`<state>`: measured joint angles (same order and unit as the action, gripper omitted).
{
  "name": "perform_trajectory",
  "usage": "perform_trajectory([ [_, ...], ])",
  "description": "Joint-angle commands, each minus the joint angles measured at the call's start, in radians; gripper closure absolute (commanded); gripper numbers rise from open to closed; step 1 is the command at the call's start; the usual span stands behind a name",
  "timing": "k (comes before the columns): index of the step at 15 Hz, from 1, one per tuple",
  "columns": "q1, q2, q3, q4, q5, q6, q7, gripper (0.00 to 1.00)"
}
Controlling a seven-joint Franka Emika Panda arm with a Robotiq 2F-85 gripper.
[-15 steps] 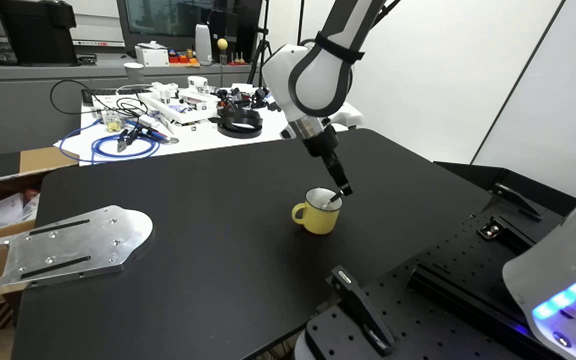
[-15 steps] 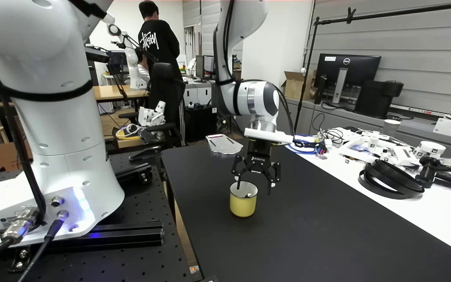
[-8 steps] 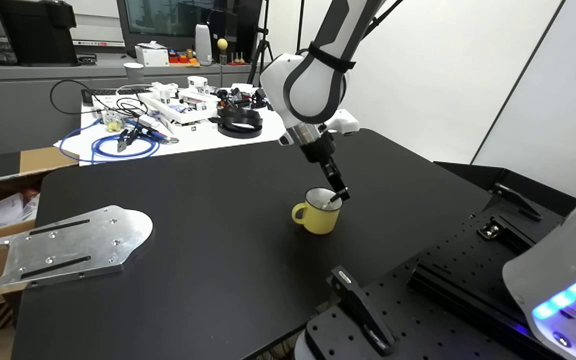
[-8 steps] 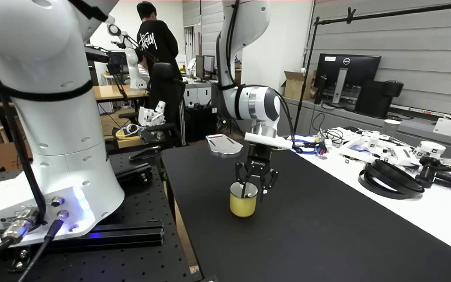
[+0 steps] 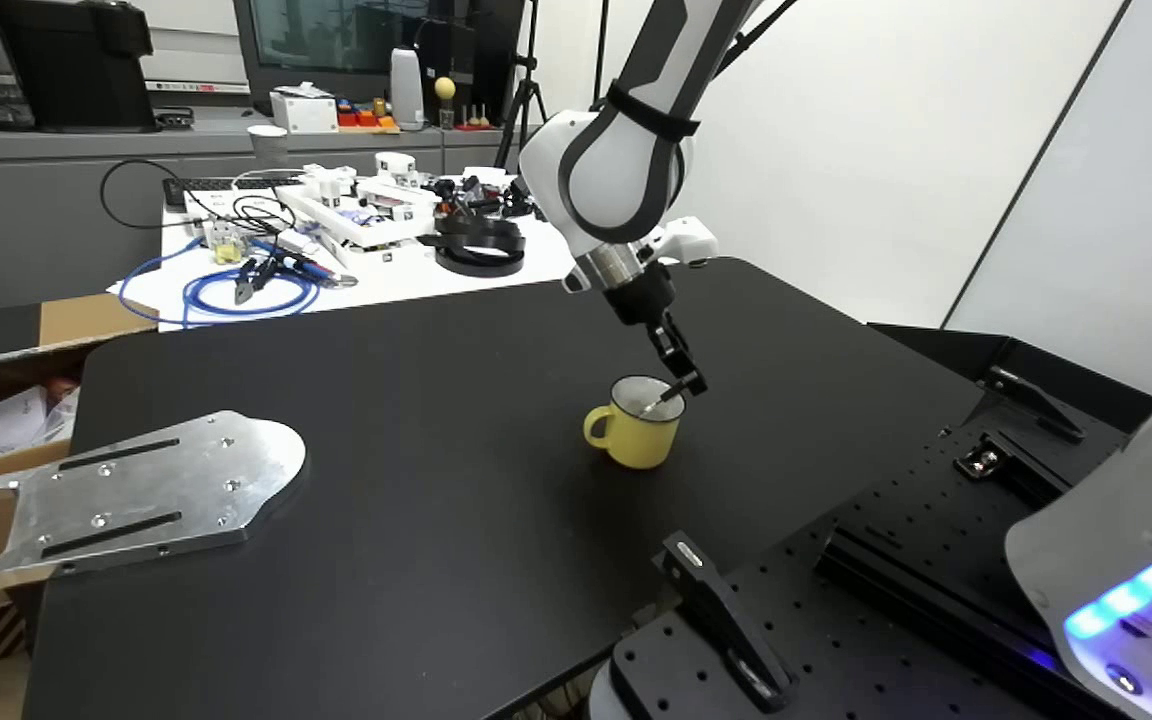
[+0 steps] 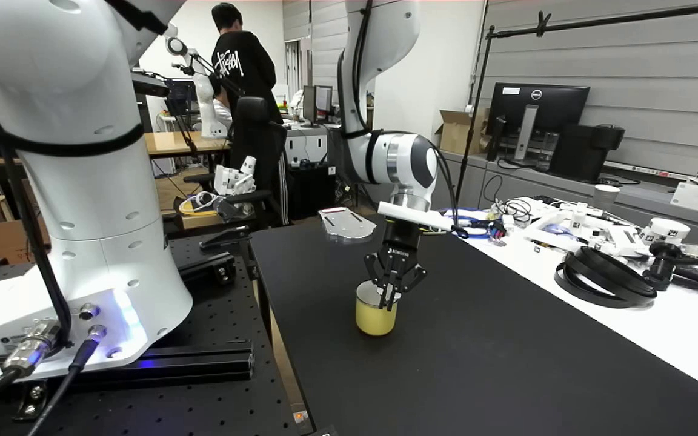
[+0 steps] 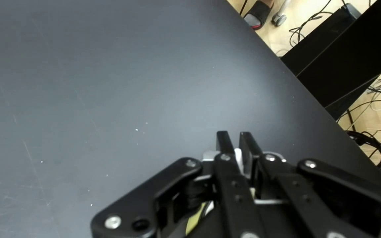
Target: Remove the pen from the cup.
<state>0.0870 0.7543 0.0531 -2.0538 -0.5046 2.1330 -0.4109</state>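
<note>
The yellow cup (image 5: 633, 442) stands upright on the black table, its handle to the left in an exterior view. From inside it the slanted pen (image 5: 652, 405) rises past the rim to my fingertips, light below and dark at its upper end. My gripper (image 6: 389, 297) reaches down at the cup's rim, fingers drawn close with a narrow gap, shut on the pen's upper end. In the wrist view a pale strip shows between the fingers of my gripper (image 7: 234, 133); it is blurred. A yellow sliver of the cup (image 7: 194, 220) appears beneath; the rest is hidden.
A flat metal plate (image 5: 151, 490) lies at the table's far end from the robot's cup area. Beyond the edge, a white table (image 6: 525, 290) carries cables, black straps (image 6: 606, 281) and white parts. The robot base (image 6: 88, 284) stands on a perforated black mount.
The gripper has come down to the cup's rim, and its fingers have gone from wide apart to close together around the pen's upper end. The cup has stayed in place.
</note>
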Motion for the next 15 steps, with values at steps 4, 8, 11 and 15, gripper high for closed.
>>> perform_trajectory([
  [4, -0.008, -0.058, 0.000, 0.024, 0.063, -0.089, 0.033, 0.97],
  [8, -0.017, -0.159, -0.001, 0.020, 0.076, -0.140, 0.038, 0.97],
  [11, -0.034, -0.245, 0.011, 0.018, 0.108, -0.180, 0.010, 0.97],
  [15, -0.043, -0.329, 0.009, 0.018, 0.133, -0.221, 0.002, 0.97],
])
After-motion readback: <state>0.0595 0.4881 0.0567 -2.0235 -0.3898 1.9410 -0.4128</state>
